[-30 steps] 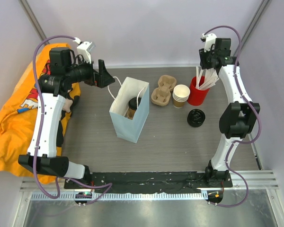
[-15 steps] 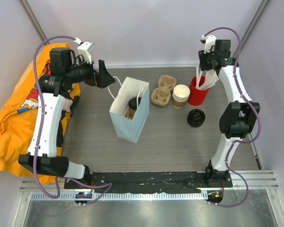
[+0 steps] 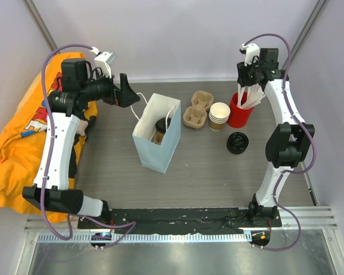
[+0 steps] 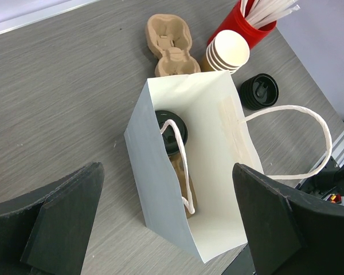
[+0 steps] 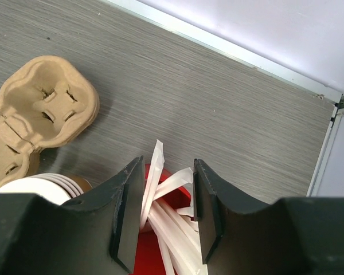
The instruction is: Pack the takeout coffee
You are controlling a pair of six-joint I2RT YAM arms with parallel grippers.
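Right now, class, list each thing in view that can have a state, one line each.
paper bag: upright, mouth open
takeout coffee: lidded, standing inside the bag
stack of cups: nested, lidless, upright
loose black lids: lying flat, on no cup
red cup: upright, holding straws
cup carrier: empty
left gripper: open, empty
right gripper: open, jaws apart around straw tips

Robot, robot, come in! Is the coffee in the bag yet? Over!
Left end effector open, near paper bag. Right end effector open around straws. Takeout coffee inside bag, lid on. Nothing blocking.
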